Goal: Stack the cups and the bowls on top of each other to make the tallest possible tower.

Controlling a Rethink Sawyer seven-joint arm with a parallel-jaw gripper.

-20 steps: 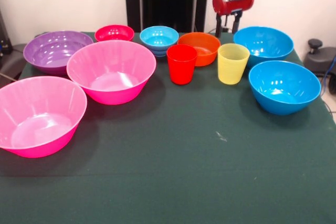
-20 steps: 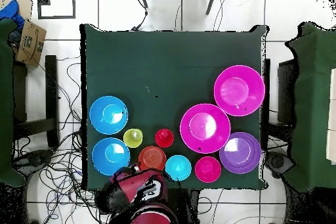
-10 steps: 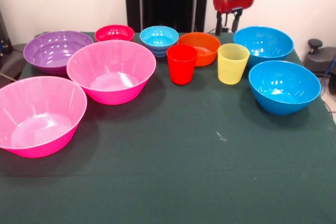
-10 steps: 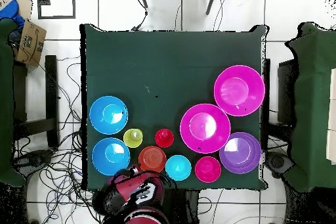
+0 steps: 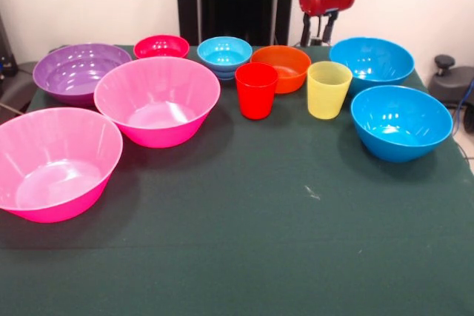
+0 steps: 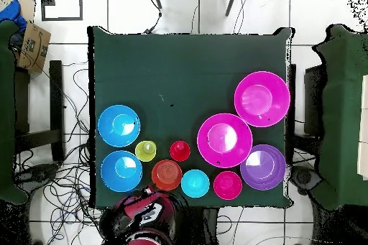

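Nothing is stacked yet. 2 pink bowls (image 5: 157, 99), a purple bowl (image 5: 78, 72) and 2 blue bowls (image 5: 401, 121) sit separately, then the small bowls (image 5: 281, 66) and 2 cups (image 5: 256, 89). The gripper (image 5: 323, 29) hovers behind, fingers fully open, empty.

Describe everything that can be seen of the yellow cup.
The yellow cup is a smooth, slightly translucent plastic tumbler, wider at the rim than at the base. It stands upright and looks empty on the green tablecloth, between the red cup and the two large blue bowls. Nothing is stacked on it; the overhead view shows gaps around it.
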